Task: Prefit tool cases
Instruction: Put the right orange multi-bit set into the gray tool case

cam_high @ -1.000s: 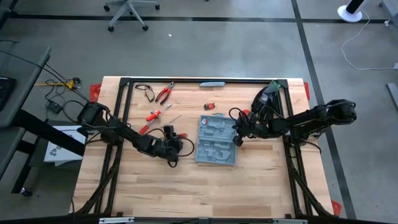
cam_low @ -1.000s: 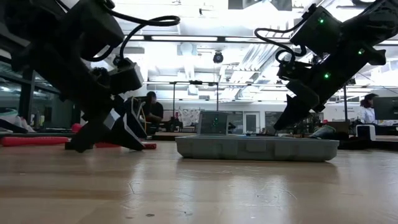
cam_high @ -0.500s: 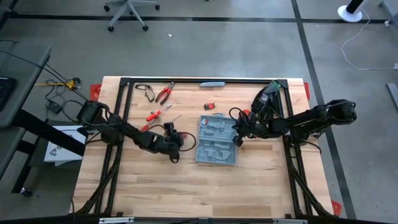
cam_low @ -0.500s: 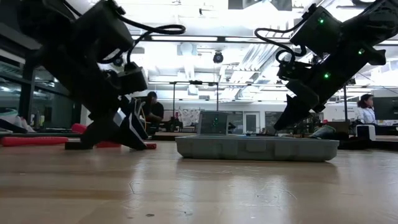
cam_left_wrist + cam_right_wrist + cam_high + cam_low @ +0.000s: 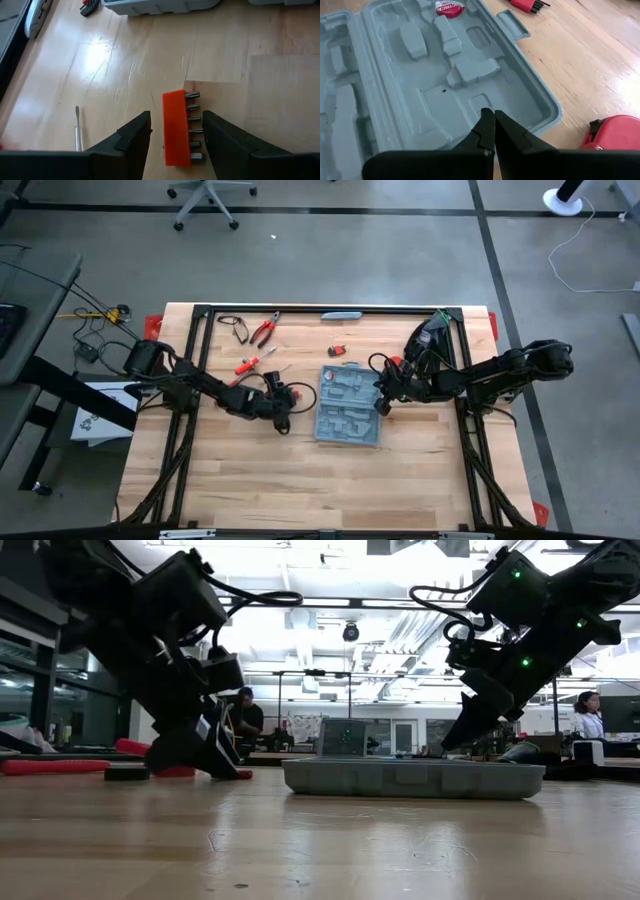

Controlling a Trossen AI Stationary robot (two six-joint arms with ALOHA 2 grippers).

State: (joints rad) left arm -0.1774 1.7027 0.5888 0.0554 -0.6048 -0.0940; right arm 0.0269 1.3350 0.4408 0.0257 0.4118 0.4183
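High view is showing you the tool case (image 5: 348, 405) lying open and flat near the middle of the table (image 5: 300, 480), both halves spread, moulded slots facing up. Judging by its look, you are dealing with a light, stiff plastic clamshell: it is likely sliding easily on the wood if pushed from the side, and the thin walls are probably flexing a little under a pinch. The rim of a half, or the small handle tab (image 5: 513, 23) at the edge, is looking like the safest place to take hold; the smooth slot floors are offering little to grip. A small red round thing (image 5: 449, 7) is sitting in one slot.

Your left gripper (image 5: 280, 402) is hanging low over the wood just beside the case's left edge, apart from it, the arm stretching in flat from the left. In the left wrist view its fingers (image 5: 131, 136) are standing spread on either side of an orange bit holder (image 5: 176, 128) with a row of bits (image 5: 193, 120) poking from one side. The pads are not yet pressing on it, so nothing is being grasped. A thin loose driver shaft (image 5: 78, 127) is lying near it on the wood.

Your right gripper (image 5: 493, 131) is waiting with fingers clenched together on nothing, tips angled down over the case's right half near its rim. Red pliers (image 5: 264, 330) and a red-handled screwdriver (image 5: 250, 364) are lying close together, toward the far side.
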